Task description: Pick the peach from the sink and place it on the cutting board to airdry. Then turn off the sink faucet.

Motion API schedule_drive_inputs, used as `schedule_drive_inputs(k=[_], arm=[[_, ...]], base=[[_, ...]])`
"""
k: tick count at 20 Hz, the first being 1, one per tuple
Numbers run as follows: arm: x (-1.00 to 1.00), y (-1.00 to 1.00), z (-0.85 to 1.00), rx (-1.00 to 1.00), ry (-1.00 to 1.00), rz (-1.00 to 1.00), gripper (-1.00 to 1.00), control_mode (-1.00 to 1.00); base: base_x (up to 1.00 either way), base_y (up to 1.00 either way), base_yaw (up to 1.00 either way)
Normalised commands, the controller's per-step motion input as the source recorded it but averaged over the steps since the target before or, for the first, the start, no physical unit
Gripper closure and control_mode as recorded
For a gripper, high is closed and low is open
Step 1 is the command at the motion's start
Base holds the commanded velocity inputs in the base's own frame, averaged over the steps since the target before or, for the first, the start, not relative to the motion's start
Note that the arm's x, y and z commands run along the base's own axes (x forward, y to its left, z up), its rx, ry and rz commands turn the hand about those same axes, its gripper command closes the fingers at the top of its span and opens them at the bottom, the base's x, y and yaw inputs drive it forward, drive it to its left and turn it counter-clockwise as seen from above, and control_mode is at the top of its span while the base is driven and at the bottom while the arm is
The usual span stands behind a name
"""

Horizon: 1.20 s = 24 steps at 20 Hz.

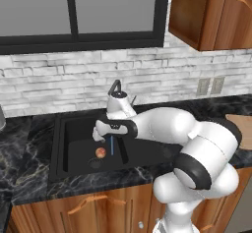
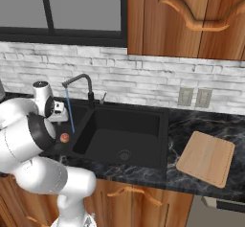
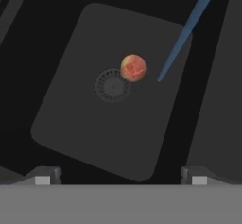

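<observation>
The reddish-orange peach (image 1: 100, 152) (image 2: 64, 137) (image 3: 133, 68) lies on the floor of the left basin of the black sink (image 1: 60, 143) (image 2: 163, 135), touching the edge of the round drain (image 3: 112, 85). My gripper (image 1: 100, 134) (image 3: 120, 178) hovers above that basin, open and holding nothing, with the peach well below it. Its fingertips (image 3: 45, 176) stand wide apart. The black gooseneck sink faucet (image 1: 115, 87) (image 2: 79, 80) is running, and a thin blue stream (image 1: 111, 146) (image 2: 70, 111) (image 3: 184, 31) falls just beside the peach. The light wooden cutting board (image 2: 206, 158) (image 1: 242, 126) lies on the counter right of the sink.
Dark marbled counter (image 2: 191, 120) surrounds the sink, with a white brick backsplash and two wall outlets (image 2: 194, 97) behind. Wooden cabinets hang above on the right. My own arm (image 1: 197, 143) stretches over the left basin.
</observation>
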Motion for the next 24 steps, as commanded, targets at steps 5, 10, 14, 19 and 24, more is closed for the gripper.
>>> schedule_drive_inputs(k=[5, 10, 14, 19, 24], arm=[[0.21, 0.06, -0.29, 0.00, 0.00, 0.00, -1.00, -1.00], [0.19, 0.00, -0.23, 0.00, 0.00, 0.00, -1.00, -1.00], [0.23, 0.03, -0.24, 0.00, 0.00, 0.00, -1.00, -1.00], [0.16, 0.02, -0.20, 0.00, 0.00, 0.00, -1.00, -1.00], [0.12, 0.03, -0.15, -0.02, 0.00, 0.00, -1.00, -1.00]], base=[[0.00, 0.00, 0.00], [0.00, 0.00, 0.00], [0.00, 0.00, 0.00], [0.00, 0.00, 0.00], [0.00, 0.00, 0.00]])
